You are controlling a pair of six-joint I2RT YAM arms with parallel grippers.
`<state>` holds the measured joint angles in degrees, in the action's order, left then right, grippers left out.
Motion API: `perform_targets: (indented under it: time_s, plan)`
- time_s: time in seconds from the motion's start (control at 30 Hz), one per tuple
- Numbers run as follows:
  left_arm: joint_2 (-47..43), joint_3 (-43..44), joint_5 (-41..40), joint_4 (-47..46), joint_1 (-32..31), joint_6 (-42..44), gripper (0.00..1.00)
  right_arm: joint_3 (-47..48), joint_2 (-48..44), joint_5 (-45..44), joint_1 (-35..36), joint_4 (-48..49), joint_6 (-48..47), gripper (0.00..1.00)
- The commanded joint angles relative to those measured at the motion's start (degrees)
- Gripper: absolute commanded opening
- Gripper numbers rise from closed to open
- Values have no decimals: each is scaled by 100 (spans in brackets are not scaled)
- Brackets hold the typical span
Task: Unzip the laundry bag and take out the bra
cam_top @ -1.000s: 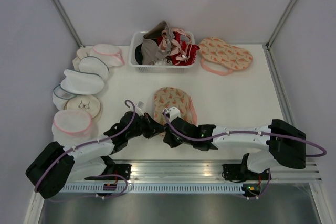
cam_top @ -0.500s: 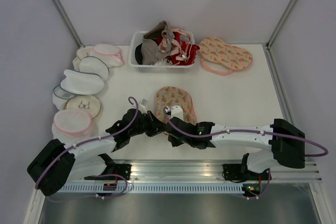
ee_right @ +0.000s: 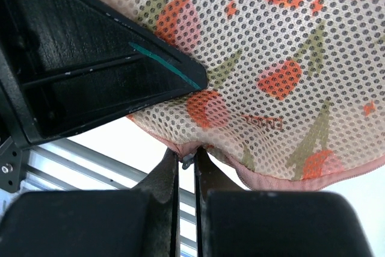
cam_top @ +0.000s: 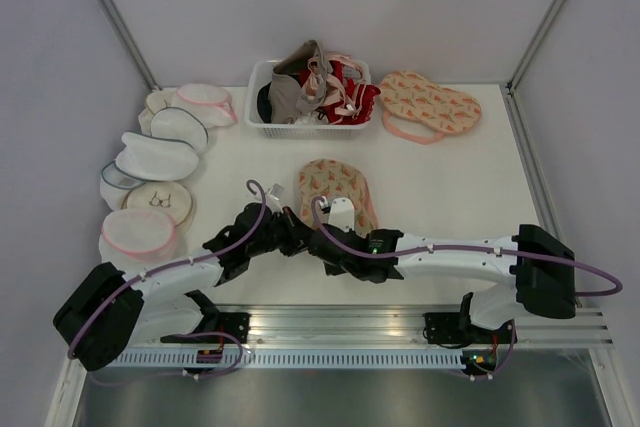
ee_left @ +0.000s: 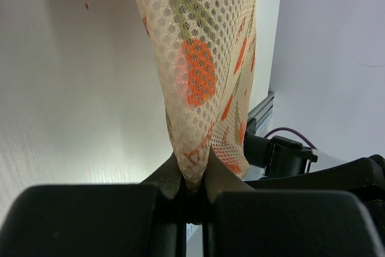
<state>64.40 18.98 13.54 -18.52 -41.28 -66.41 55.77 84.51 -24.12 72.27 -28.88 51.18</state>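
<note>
My left tool (ee_left: pixel 192 176) gripped the laundry bag (cam_top: pixel 335 187), and my right tool (ee_right: pixel 186 161), clamped on its pink trim, had barely shifted, zip seemingly unopened.

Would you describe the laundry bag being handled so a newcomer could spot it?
Find the white basket at the far side of the table. In front of it, toward the arms, lies the peach, tulip-print laundry bag. Unlike its twin right of the basket, the left claw and right claw pinch it.

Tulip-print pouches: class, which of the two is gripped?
The near laundry bag, pinched by left gripper and right gripper; the other pouch lies untouched beside the basket.
</note>
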Motion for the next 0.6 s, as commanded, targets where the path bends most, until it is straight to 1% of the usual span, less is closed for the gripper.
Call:
perform_targets:
  time_s: [0.0,0.07,0.23,0.3,0.37,0.4,0.43,0.47,0.5,0.53,0.57]
  plan:
    - [-68,0,-827,709,331,735,2,-251,4,-1218,-108,-2833,234,1]
    - [-147,26,-879,815,383,831,2,-277,13,-1270,-117,-2859,296,0]
    - [-621,176,-1301,1543,515,1121,2,-321,101,-1324,-117,-2965,393,0]
    - [-745,211,-1328,1624,577,1209,2,-373,48,-1079,-108,-2694,227,0]
    - [-754,220,-1241,1563,577,1210,2,-548,-179,-780,-117,-1922,-203,0]
    - [-693,211,-1170,1519,577,1192,2,-619,-276,-387,-117,-1597,-370,0]
    - [-649,202,-1100,1344,577,1122,2,-698,-364,-200,-108,-881,-633,0]
    - [-535,141,-943,1125,577,1035,2,-890,-522,237,-117,-134,-766,0]
    - [-482,106,-871,1123,568,1034,2,-962,-584,380,-117,-126,-854,0]
    - [-429,88,-810,1018,559,990,2,-1006,-628,477,-108,431,-907,0]
    - [-376,62,-757,930,533,964,2,-1111,-664,513,-108,680,-951,0]
